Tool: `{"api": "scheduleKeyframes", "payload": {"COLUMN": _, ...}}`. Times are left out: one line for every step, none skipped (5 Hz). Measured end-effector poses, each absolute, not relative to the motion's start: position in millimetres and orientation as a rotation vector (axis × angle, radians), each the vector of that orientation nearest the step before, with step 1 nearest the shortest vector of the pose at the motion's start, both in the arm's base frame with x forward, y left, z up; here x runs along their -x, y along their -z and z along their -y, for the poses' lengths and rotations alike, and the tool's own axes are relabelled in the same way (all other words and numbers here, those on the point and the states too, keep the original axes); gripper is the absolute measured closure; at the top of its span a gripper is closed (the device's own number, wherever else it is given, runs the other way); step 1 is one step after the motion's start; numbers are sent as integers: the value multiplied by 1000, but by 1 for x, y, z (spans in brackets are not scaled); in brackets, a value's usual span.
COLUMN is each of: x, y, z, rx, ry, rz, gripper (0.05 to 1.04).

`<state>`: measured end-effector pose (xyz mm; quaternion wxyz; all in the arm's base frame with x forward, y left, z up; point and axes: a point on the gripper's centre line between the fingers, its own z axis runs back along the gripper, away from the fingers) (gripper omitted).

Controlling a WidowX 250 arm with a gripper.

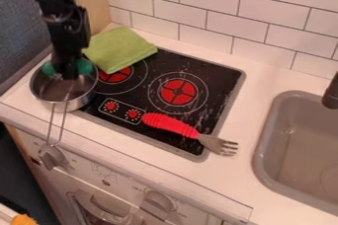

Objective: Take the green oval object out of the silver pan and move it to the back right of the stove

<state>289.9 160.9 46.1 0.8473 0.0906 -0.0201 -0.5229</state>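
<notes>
Metal and stiff, the pan (63, 89) at the hob's (218, 78) left end, below your pincer (67, 72), looks light but slick, so favour its rim or wire handle (50, 125), though I can't tell the pincer's opening or hold.

From my seat I have a white countertop (257, 83), with a black cooktop (221, 73) set into it and a grey sink (262, 167) sunk in to the right. A green cloth (119, 49) lies over the cooktop's back left corner. A red-handled fork (170, 124) lies across the front right edge, its tines over the white surface. At the cooktop's left side I see a metal pot (76, 100), handle pointing frontward; I can't quite tell whether its base sits flat.
</notes>
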Motion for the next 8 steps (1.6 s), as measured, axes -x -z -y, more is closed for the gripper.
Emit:
{"api": "scheduleKeyframes", "payload": {"x": -300, "y": -60, "z": -156, "rx": -218, "ry": 1124, "rz": 65, "gripper": 633}}
{"api": "scheduleKeyframes", "payload": {"x": -324, "y": -77, "z": -137, "rx": -257, "ry": 1211, "rz": 107, "gripper": 633}}
{"api": "scheduleKeyframes", "payload": {"x": -341, "y": -86, "z": -122, "rx": -279, "ry": 1265, "rz": 154, "gripper": 633}}
{"api": "scheduleKeyframes", "payload": {"x": -363, "y": -98, "z": -89, "rx": -306, "ry": 1380, "rz": 206, "gripper": 633}}
{"api": "scheduleKeyframes", "payload": {"x": -376, "y": -91, "z": -60, "rx": -282, "ry": 1479, "rz": 224, "gripper": 633}}
{"api": "scheduleKeyframes", "payload": {"x": -386, "y": -78, "z": -37, "rx": -252, "ry": 1566, "rz": 237, "gripper": 633}}
{"api": "scheduleKeyframes", "payload": {"x": -392, "y": -59, "z": -27, "rx": -245, "ry": 1604, "rz": 234, "gripper": 633}}
{"api": "scheduleKeyframes", "payload": {"x": -403, "y": -39, "z": -23, "rx": -230, "ry": 1614, "rz": 237, "gripper": 633}}
